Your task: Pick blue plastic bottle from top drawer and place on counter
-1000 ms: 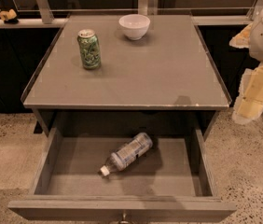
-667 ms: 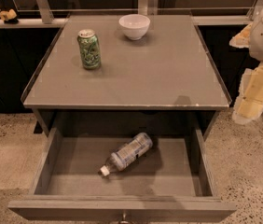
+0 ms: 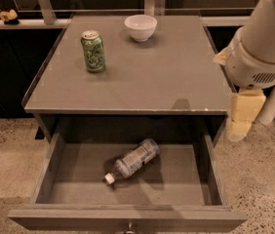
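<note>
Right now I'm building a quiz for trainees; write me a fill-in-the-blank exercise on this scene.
The bottle lies on its side in the open ____.
On the counter, a green can stands near a white ____.
The gripper hangs beside the counter, above the ____.
Missing words: drawer, bowl, floor.

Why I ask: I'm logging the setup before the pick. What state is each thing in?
top drawer: pulled open.
blue plastic bottle: lying on its side on the drawer floor, capped.
green can: upright on the counter.
white bowl: upright on the counter.
gripper: beside the counter's right edge, holding nothing.
</note>
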`<action>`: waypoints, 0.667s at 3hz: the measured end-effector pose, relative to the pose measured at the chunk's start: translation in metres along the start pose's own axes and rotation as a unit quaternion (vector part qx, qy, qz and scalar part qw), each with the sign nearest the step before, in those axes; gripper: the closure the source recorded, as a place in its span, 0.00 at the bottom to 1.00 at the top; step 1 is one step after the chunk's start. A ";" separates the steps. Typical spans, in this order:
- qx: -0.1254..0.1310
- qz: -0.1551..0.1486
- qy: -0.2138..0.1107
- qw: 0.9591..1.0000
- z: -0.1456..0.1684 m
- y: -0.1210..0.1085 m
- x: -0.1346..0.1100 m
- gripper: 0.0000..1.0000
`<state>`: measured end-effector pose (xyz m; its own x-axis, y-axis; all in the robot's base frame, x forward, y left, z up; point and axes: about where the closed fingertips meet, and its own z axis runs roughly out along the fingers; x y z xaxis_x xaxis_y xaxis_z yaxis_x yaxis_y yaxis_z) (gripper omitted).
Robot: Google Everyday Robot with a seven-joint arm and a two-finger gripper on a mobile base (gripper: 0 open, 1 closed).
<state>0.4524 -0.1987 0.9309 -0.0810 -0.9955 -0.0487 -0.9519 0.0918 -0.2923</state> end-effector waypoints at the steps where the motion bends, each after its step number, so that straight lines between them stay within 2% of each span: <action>1: -0.011 -0.032 0.033 0.999 0.032 0.012 0.003 0.00; 2: -0.011 -0.032 0.033 0.999 0.032 0.012 0.003 0.00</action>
<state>0.4505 -0.2003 0.8965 -0.0382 -0.9987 0.0330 -0.9618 0.0278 -0.2724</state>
